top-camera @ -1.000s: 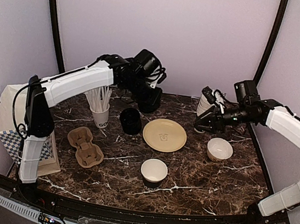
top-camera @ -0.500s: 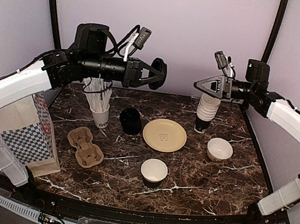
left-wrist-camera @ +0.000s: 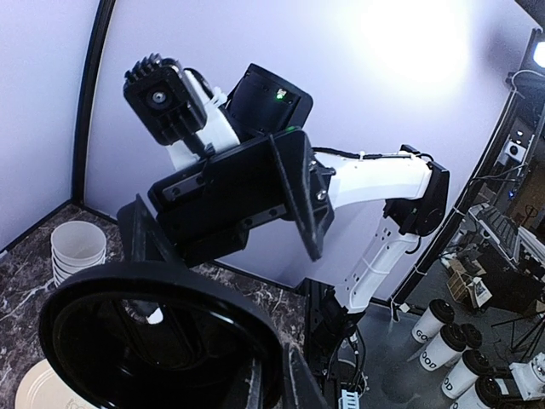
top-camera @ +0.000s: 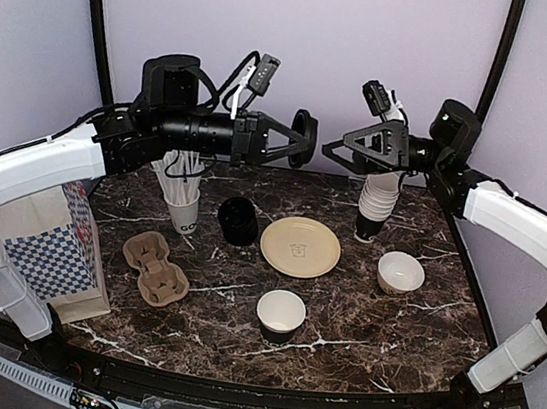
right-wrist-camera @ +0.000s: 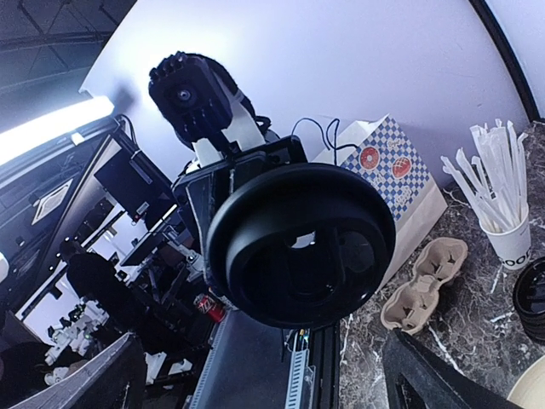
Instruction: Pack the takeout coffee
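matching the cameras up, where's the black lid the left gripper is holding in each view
Top external: black lid upper middle, edge-on in the left gripper.
Left wrist: lower left.
Right wrist: centre, face-on.
Shared landmark: cup carrier, top and right wrist only.

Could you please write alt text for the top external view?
Above a marble table, the left gripper holds a black lid toward the open right gripper. Below are a plate, bowl, open cup, cup carrier and paper bag.

Our two arms
We see white shells on left arm (top-camera: 37, 158) and right arm (top-camera: 515, 211), black joints, black cables.
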Robot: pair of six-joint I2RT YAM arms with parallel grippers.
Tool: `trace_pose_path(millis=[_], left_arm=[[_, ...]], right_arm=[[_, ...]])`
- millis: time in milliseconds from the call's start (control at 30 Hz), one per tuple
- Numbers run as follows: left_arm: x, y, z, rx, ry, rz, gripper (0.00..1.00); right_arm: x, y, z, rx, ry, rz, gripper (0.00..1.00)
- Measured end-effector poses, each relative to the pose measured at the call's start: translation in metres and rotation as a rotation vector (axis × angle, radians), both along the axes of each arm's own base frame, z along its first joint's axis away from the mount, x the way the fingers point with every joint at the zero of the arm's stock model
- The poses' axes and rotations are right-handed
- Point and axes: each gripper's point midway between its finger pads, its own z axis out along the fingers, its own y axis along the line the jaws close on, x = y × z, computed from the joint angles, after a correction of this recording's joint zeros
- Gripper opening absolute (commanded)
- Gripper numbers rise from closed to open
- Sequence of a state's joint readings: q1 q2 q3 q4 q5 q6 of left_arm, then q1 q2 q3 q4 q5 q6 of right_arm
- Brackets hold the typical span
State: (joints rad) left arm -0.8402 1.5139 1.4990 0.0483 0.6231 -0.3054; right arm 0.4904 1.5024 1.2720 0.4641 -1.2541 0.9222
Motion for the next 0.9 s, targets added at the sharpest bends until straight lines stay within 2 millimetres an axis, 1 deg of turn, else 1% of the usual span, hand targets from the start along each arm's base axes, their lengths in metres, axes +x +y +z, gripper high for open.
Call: trace_pose_path(millis=[100,200,333,467,700,833,900], left_arm=[[-0.001,-0.002,0.003,-0.018,0.001,-0.016,0.11],[0.0,-0.006,0.001,-0.024,0.011,-0.032,0.11],[0.001,-0.011,-0.006,-0.018,0.032,-0.046,0.11],[0.002,-0.013,-0.01,-0.014,0.043,-0.051,0.11],[0.001,-0.013,-0.006,-0.026,0.042,-0.056,0.12],[0.0,-0.013,-0.005,-0.033,0.037,-0.063,0.12],[-0.001,-0.013,-0.004,-0.036,0.034,-0.066,0.13]], right_arm=[[0.005,0.006,-0.005,-0.016,0.012,-0.003,0.96],[0.01,0.013,-0.013,-0.036,0.038,-0.001,0.97],[0.005,0.023,-0.02,-0.055,0.06,0.025,0.97],[-0.001,0.028,-0.019,-0.053,0.051,0.044,0.95],[-0.005,0.029,-0.017,-0.05,0.049,0.057,0.82],[-0.006,0.029,-0.014,-0.043,0.054,0.061,0.81],[-0.006,0.029,-0.012,-0.04,0.057,0.065,0.85]])
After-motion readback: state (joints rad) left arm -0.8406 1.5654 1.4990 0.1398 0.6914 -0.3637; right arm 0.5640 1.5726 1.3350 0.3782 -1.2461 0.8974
